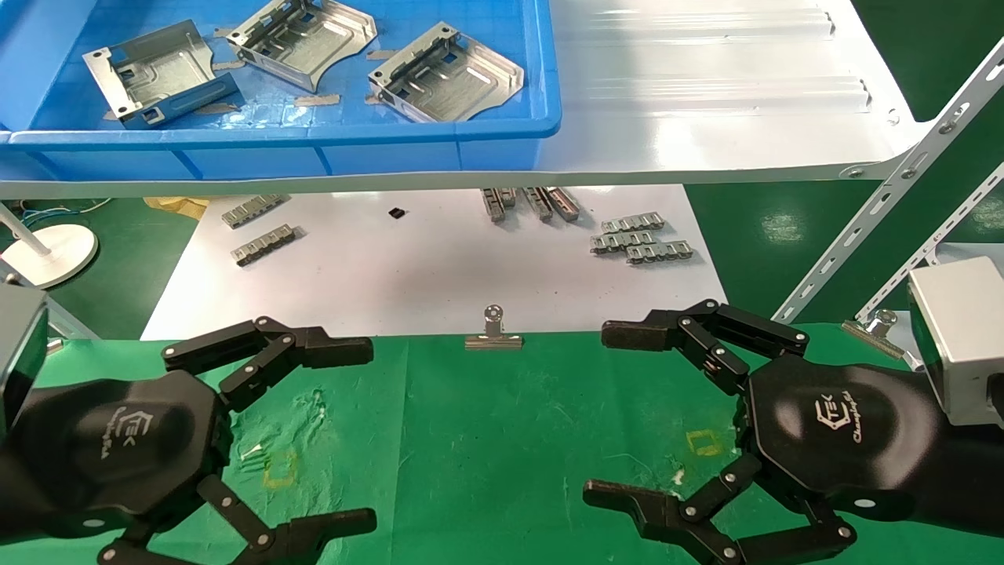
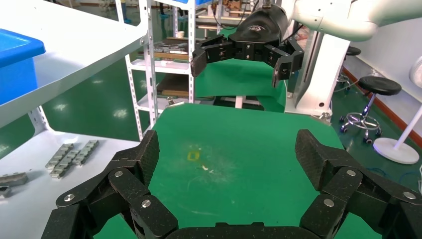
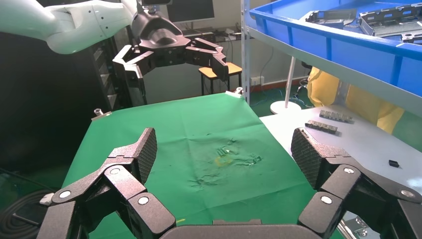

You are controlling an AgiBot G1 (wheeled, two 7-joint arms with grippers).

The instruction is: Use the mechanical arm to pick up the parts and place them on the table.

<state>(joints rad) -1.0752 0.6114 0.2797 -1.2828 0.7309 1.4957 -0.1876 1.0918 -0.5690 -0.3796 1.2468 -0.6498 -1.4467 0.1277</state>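
Note:
Three silvery sheet-metal parts lie in the blue bin [image 1: 439,141] on the white shelf: left [image 1: 153,72], middle [image 1: 302,35], right [image 1: 447,74]. My left gripper [image 1: 369,431] hovers open and empty over the left of the green cloth table [image 1: 486,439], at about the bin's height. In the left wrist view its fingers [image 2: 144,157] spread wide over a yellow mark [image 2: 192,156]. My right gripper [image 1: 604,412] is open and empty over the right of the table, mirroring the left. Each wrist view shows the other gripper [image 2: 244,47] [image 3: 171,52] across the cloth.
A white sheet [image 1: 408,267] beyond the cloth carries grey link strips [image 1: 639,239] [image 1: 259,231] and a small black piece [image 1: 397,213]. Steel binder clips [image 1: 493,333] [image 1: 874,326] hold the cloth's far edge. The shelf's slanted perforated struts [image 1: 886,196] stand at the right.

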